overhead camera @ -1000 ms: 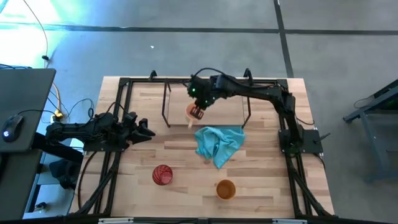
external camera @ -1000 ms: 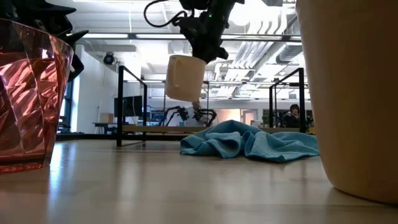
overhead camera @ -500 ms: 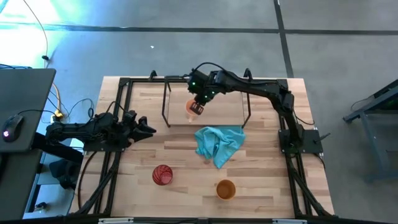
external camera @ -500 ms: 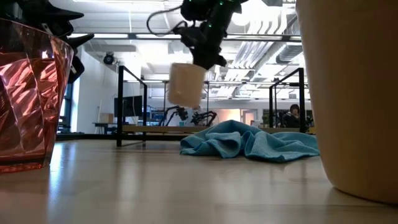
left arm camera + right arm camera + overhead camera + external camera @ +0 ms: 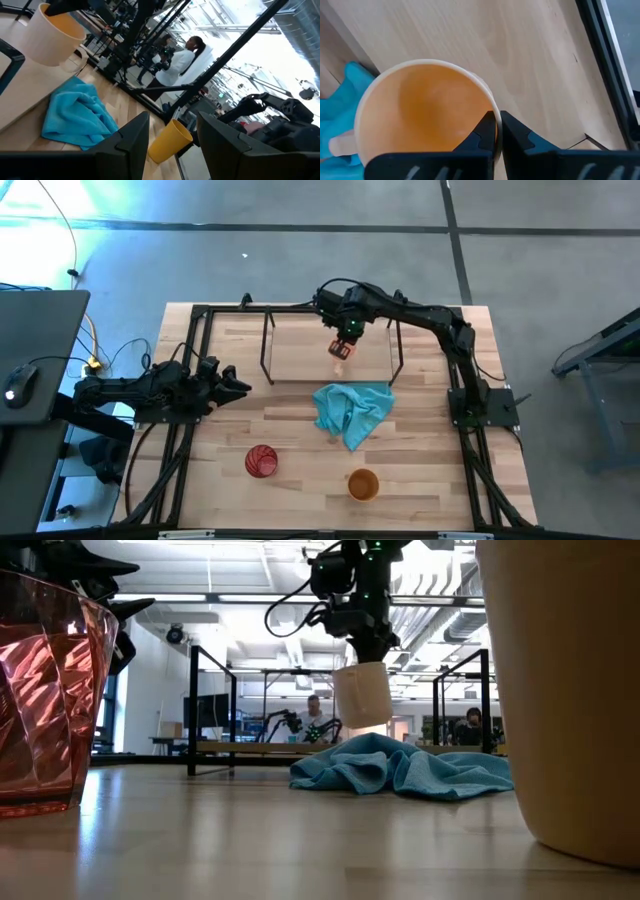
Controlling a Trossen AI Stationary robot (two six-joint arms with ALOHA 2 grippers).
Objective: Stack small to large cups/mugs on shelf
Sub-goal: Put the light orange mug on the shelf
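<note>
My right gripper [image 5: 347, 332] is over the shelf's wooden board [image 5: 300, 350], shut on the light orange mug [image 5: 340, 352], which also shows in the low view [image 5: 362, 695]. The red ribbed cup [image 5: 261, 461] and the amber-brown cup [image 5: 363, 483] stand on their bases near the table's near edge. The shelf's black frame [image 5: 192, 705] stands on the far part of the table. My left gripper [image 5: 238, 384] waits open at the table's left, and its fingers stand apart in the left wrist view [image 5: 172, 150]. My right gripper pinches the mug's rim [image 5: 492, 114], on the side opposite the handle [image 5: 340, 145]. One finger [image 5: 482, 135] is inside the mug and the other [image 5: 520, 137] outside. The fingers come from above, pointing down. The mug hangs upright below them, clear of the shelf board [image 5: 520, 50].
A crumpled teal cloth [image 5: 350, 410] lies on the table just in front of the shelf. The table's black rails [image 5: 190, 330] run along its sides. A person [image 5: 315, 720] sits in the room beyond the far edge.
My right gripper has carried the mug toward the table's right and far edge, from the shelf's front left part to over the middle of its board, and a little lower. The mug has stayed in the hold.
</note>
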